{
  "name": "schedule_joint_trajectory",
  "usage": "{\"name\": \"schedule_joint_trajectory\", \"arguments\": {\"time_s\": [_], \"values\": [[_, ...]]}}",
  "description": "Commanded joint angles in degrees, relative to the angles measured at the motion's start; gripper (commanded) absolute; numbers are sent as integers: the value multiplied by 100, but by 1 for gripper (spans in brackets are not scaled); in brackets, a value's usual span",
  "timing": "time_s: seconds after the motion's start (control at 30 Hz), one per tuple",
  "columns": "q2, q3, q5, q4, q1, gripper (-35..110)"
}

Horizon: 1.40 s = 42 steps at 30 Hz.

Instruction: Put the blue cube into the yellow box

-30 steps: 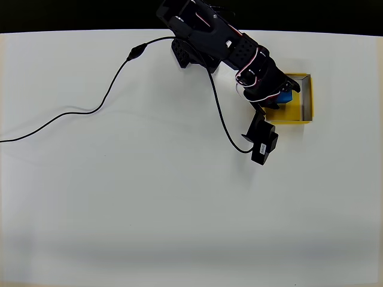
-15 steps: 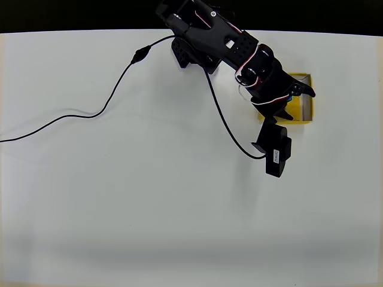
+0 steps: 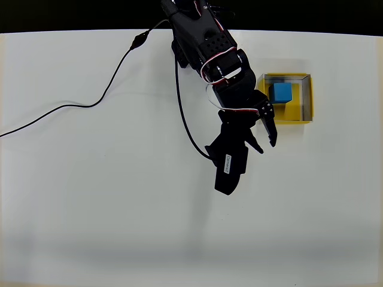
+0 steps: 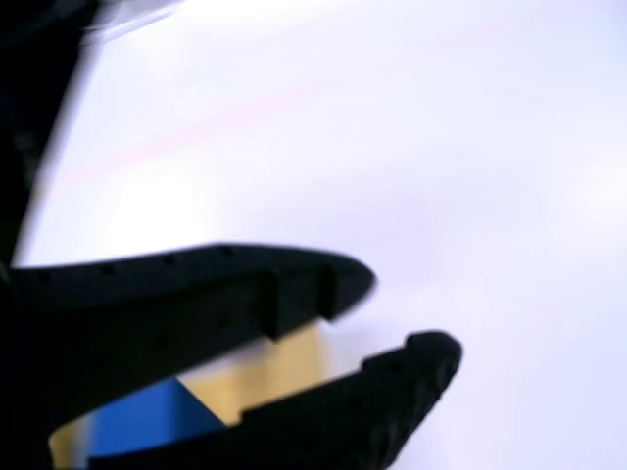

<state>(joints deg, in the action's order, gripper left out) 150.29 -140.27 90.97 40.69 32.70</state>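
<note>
The blue cube (image 3: pixel 281 92) lies inside the yellow box (image 3: pixel 286 121), toward the box's upper left part in the overhead view. My gripper (image 3: pixel 267 146) hovers over the white table just below and left of the box, open and with nothing between its fingers. In the blurred wrist view the two black fingers (image 4: pixel 323 284) stand apart. Behind them show a patch of the blue cube (image 4: pixel 147 416) and a strip of the yellow box (image 4: pixel 279 367). The gripper (image 4: pixel 407 318) is clear of both.
A black cable (image 3: pixel 90 104) runs from the arm base across the left of the white table (image 3: pixel 119 209). The black arm (image 3: pixel 209 48) reaches down from the top edge, with its camera block (image 3: pixel 230 164) below it. The table's far edge meets a dark background.
The gripper has let go of the blue cube, which now rests in the yellow box. The arm has swung left and down, out of the box.
</note>
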Motion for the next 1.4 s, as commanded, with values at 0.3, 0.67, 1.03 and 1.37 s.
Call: {"name": "schedule_joint_trajectory", "arguments": {"time_s": [0.3,0.67,1.03,1.37], "values": [[1758,-1960,439,53,-2391,0],[4008,-3595,387,1837,-2830,0],[4140,-3990,229,3410,-2936,0],[4140,-3990,-97,3700,-2927,0]]}}
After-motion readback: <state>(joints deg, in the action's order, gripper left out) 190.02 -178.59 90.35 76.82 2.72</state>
